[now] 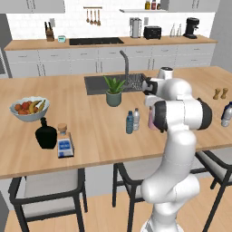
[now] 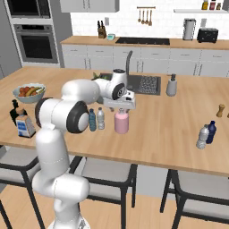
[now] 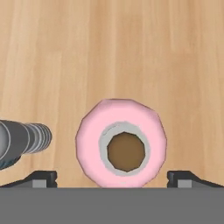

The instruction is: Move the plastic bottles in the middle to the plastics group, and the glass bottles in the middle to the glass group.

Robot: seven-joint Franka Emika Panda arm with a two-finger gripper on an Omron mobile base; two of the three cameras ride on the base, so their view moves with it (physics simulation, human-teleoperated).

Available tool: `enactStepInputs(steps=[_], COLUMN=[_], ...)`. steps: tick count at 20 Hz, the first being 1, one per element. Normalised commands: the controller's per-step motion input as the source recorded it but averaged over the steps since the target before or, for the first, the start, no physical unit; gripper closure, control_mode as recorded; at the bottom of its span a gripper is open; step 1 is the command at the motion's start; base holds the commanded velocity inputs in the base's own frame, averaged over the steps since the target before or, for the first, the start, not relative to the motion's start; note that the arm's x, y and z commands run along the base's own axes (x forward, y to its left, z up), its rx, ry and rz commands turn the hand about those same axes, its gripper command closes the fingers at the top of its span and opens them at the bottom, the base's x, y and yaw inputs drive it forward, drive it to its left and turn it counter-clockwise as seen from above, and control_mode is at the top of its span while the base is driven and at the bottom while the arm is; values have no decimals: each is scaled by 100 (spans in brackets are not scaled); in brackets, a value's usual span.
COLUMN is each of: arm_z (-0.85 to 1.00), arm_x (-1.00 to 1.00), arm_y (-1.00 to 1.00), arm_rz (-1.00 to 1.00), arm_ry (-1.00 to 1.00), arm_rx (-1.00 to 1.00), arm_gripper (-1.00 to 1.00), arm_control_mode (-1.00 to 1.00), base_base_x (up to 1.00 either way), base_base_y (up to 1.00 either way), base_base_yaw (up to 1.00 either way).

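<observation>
The gripper (image 2: pixel 120 106) hangs directly above the pink glass bottle (image 2: pixel 121 122) on the wooden island counter (image 2: pixel 170 129), jaws spread wide on either side of its brown stopper (image 3: pixel 126 152). The 2 slim plastic bottles (image 2: pixel 96 119) stand just beside the pink one.

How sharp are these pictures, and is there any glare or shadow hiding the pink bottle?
Left base view: soft, coarse render, even light; the pink bottle is mostly behind the arm. Right base view: equally soft, no glare, the pink bottle stands plain under the claw. Hand view: bottle top blocky-edged, looked straight down on, no glare, the clear slim bottle cut by the left edge.
</observation>
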Motion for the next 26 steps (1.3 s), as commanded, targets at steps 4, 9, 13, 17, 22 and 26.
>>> enactStepInputs(steps=[4, 9, 13, 17, 22, 26], arm_z=[-9, -18, -12, -7, -15, -23], arm_x=[30, 12, 9, 2, -8, -1], arm_y=[-13, -2, -1, 0, 0, 1], arm_rz=[0, 0, 0, 0, 0, 0], arm_ry=[0, 0, 0, 0, 0, 0], arm_rx=[0, 0, 0, 0, 0, 0], arm_gripper=[-100, -100, -100, -100, -100, 100], arm_control_mode=[-100, -100, -100, -100, -100, -100], base_base_x=[0, 0, 0, 0, 0, 0], base_base_y=[0, 0, 0, 0, 0, 0], base_base_yaw=[0, 0, 0, 0, 0, 0])
